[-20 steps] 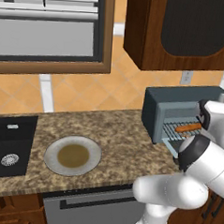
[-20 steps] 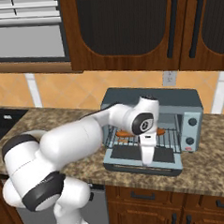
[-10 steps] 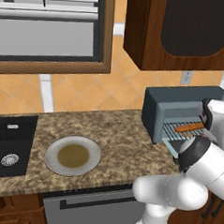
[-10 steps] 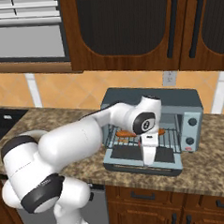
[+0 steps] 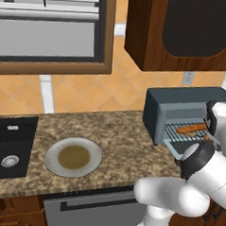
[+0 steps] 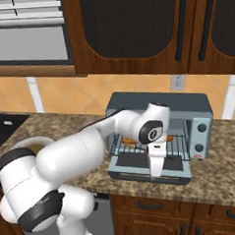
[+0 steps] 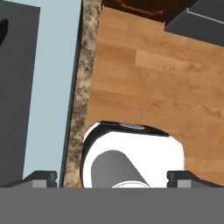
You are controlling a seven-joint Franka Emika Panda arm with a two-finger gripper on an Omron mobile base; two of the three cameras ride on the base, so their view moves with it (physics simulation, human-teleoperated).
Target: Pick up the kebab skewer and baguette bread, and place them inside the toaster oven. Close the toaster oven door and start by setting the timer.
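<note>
The blue-grey toaster oven (image 5: 180,106) (image 6: 160,107) stands open on the counter, its door (image 6: 142,166) dropped flat in front. On the wire rack lies the orange-brown baguette bread (image 5: 191,128); its ends (image 6: 127,140) show on both sides of my hand. I cannot make out the kebab skewer; my arm covers part of the rack. My gripper (image 6: 156,172) (image 7: 113,179) points down over the front edge of the door, open and empty. The hand view looks down on the door frame (image 7: 52,87), its dark glass (image 7: 15,87) and the counter edge (image 7: 83,87).
A grey plate (image 5: 56,147) with a brown centre lies mid-counter, a black sink (image 5: 11,146) to its left. Two knobs (image 6: 203,128) sit on the oven's right panel. Dark wood cabinets (image 6: 148,29) hang above. Wood floor (image 7: 153,87) lies below the counter edge.
</note>
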